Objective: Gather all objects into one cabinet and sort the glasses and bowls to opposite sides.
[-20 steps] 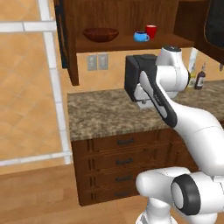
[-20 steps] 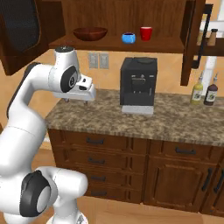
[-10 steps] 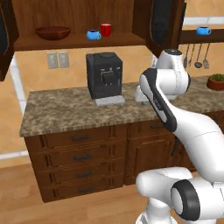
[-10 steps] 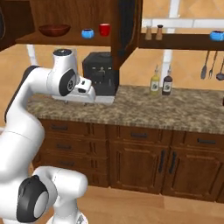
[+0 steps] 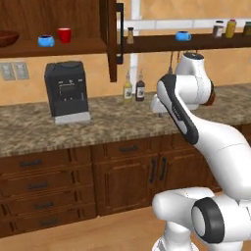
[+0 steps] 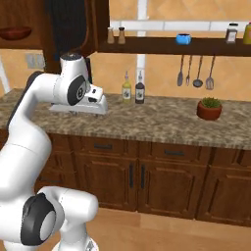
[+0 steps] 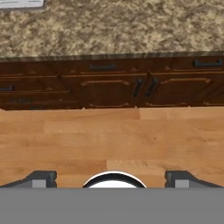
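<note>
- Granite counter (image 5: 112,120) runs over dark wood drawers (image 5: 39,181); tan wall behind, wood floor (image 7: 113,135) below.
- Cabinet (image 5: 54,29), door (image 5: 112,39) swung open: wooden bowl (image 5: 7,38) at far left of its shelf, one blue cup (image 5: 46,40) and the red cup (image 5: 64,35) side by side further right.
- Second blue cup (image 5: 183,36) is seen on the long thin wall shelf (image 5: 186,43), outside the cabinet, with shakers (image 6: 116,35) and jars (image 5: 224,28) along the same shelf.
- On the counter: coffee machine (image 5: 66,92), two bottles (image 5: 133,88), potted plant (image 6: 209,108).
- Arm is folded at the elbow, wrist held at counter height; gripper (image 7: 112,178) is pointed down and back at floor and cabinet fronts.
- Fingers (image 7: 41,178) are spread wide, nothing between them; all cups and the bowl sit well apart from the fingers, above and beyond them.
</note>
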### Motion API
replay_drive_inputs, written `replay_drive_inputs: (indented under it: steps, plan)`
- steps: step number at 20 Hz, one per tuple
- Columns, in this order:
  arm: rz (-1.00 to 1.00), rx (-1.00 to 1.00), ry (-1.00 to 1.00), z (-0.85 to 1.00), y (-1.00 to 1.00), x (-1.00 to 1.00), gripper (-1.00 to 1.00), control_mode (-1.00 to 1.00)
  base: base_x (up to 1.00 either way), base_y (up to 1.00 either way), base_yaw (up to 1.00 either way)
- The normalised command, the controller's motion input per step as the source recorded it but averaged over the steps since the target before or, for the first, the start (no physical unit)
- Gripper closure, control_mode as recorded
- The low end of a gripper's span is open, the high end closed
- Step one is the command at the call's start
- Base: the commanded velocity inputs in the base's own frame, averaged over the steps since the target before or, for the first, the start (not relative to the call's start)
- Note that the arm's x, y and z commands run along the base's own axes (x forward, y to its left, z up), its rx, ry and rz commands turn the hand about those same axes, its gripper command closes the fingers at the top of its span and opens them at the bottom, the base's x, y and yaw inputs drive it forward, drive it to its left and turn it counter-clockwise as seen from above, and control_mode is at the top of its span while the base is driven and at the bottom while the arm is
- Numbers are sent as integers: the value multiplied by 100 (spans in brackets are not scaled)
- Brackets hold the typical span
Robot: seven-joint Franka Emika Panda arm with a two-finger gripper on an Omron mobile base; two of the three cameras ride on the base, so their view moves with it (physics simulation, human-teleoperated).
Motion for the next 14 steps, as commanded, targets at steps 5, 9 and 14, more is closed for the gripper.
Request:
replay_drive_inputs:
  steps: [5,9,14]
  plan:
    - [0,0,0,0,0,0,-100,100,2,-100,0]
    - [0,0,0,0,0,0,-100,100,24,-100,0]
    - [0,0,0,0,0,0,-100,100,66,-83,0]
